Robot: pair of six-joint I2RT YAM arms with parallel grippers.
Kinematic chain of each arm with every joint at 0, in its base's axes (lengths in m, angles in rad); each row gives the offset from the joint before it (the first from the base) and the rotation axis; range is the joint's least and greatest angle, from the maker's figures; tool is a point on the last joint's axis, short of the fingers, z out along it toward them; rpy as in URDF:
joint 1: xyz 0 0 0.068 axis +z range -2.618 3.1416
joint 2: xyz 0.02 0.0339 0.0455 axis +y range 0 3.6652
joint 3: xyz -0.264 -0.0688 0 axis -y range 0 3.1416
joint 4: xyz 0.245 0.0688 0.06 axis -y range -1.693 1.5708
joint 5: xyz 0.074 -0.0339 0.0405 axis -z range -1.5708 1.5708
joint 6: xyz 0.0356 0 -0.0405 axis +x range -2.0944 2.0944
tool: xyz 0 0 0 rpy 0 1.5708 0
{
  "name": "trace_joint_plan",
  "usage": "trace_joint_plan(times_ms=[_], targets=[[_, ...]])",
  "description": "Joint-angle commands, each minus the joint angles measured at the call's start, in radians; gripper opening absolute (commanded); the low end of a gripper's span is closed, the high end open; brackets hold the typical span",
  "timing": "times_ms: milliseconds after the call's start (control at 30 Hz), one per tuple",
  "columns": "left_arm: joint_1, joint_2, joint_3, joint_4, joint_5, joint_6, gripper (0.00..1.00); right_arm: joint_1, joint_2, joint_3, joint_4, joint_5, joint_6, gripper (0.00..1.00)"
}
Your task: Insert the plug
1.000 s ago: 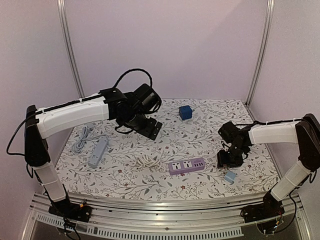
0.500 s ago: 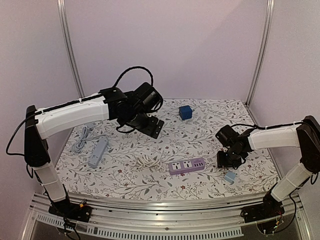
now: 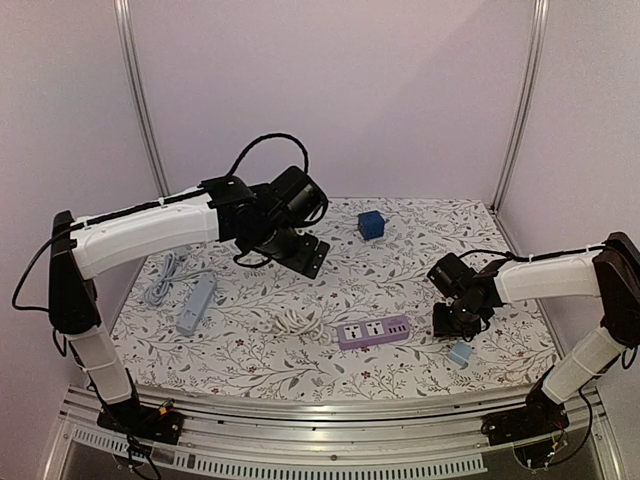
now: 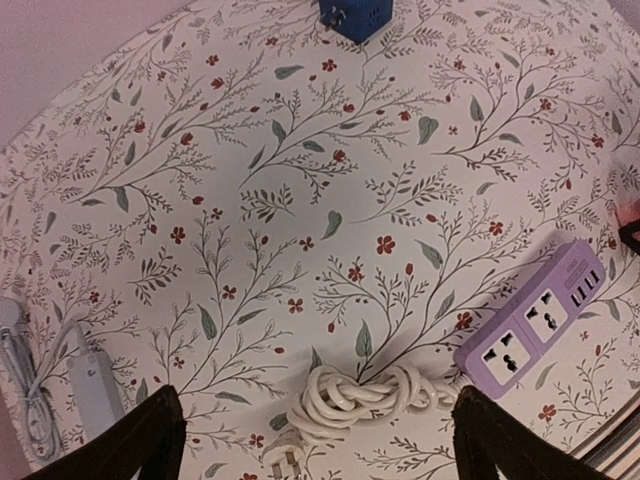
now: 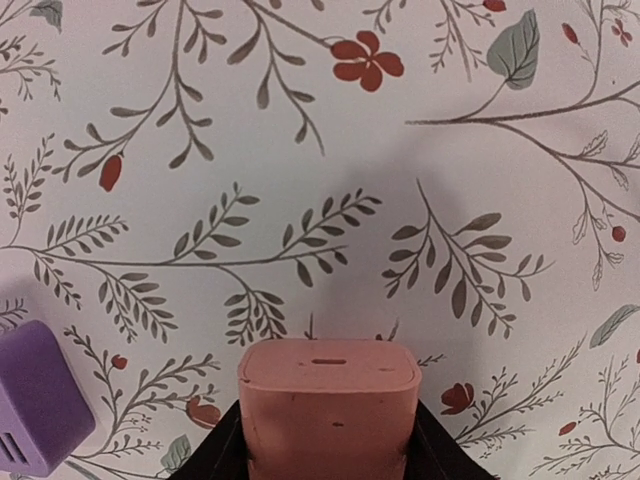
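Observation:
In the right wrist view a pink plug block (image 5: pixel 328 400) sits between my right gripper's (image 5: pixel 328 445) black fingers, which press against both of its sides. Its two thin prongs point at the floral table. The purple power strip (image 3: pixel 373 331) lies just left of my right gripper (image 3: pixel 447 322), and its end shows at the wrist view's lower left (image 5: pixel 30 410). My left gripper (image 3: pixel 300 255) hangs open above the table's middle, holding nothing. Between its fingers (image 4: pixel 150 435) I see the strip (image 4: pixel 540 320) and a coiled white cable (image 4: pixel 365 397) below.
A blue cube (image 3: pixel 371 224) sits at the back. A grey-blue power strip (image 3: pixel 197 304) with its cable lies at the left. A small light blue block (image 3: pixel 460 353) rests near the front, just below my right gripper. The white cable's own plug (image 4: pixel 283 460) lies beside the coil.
My right gripper has shifted slightly left toward the purple strip. The left arm has barely moved.

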Motion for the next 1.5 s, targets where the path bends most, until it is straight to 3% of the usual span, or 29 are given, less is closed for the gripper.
trace_joint_plan(times_ms=[0,267,500,733,967,1233,1467], targets=[[-0.018,0.022,0.023,0.012,-0.008,0.000,0.92,0.010,0.036,-0.040,-0.061,-0.015,0.032,0.43],[-0.019,0.020,0.025,0.013,-0.004,0.010,0.92,0.010,-0.010,-0.019,-0.088,0.017,0.036,0.26],[-0.020,-0.020,0.040,0.001,0.010,0.011,0.93,0.011,-0.117,0.062,-0.089,0.046,-0.044,0.18],[-0.014,-0.029,0.124,-0.038,0.222,-0.046,0.94,0.011,-0.265,0.167,0.003,-0.013,-0.276,0.11],[-0.011,0.031,0.206,-0.037,0.508,-0.113,0.94,0.019,-0.375,0.162,0.149,-0.285,-0.465,0.05],[-0.013,0.096,0.258,0.003,0.687,-0.208,0.91,0.138,-0.439,0.106,0.240,-0.314,-0.598,0.01],[-0.012,0.137,0.289,0.024,0.762,-0.286,0.87,0.193,-0.490,0.069,0.301,-0.297,-0.650,0.00]])
